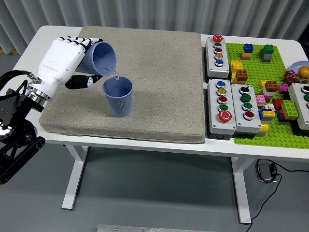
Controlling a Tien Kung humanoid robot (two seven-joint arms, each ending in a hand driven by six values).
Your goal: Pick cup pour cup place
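A robotics lab — button boxes (217, 49), brick baseplate (270, 96), white table (145, 140)

Plate (300, 66) cropped at right edge

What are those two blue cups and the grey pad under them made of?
The tilted cup in the left hand and the upright cup look like matte plastic, possibly coated paper: faint vertical ribs, thin rims, no shine. The grey pad looks like felt or coarse woven fabric over foam: speckled, dull, with soft rounded edges. The table seems smooth white laminate.
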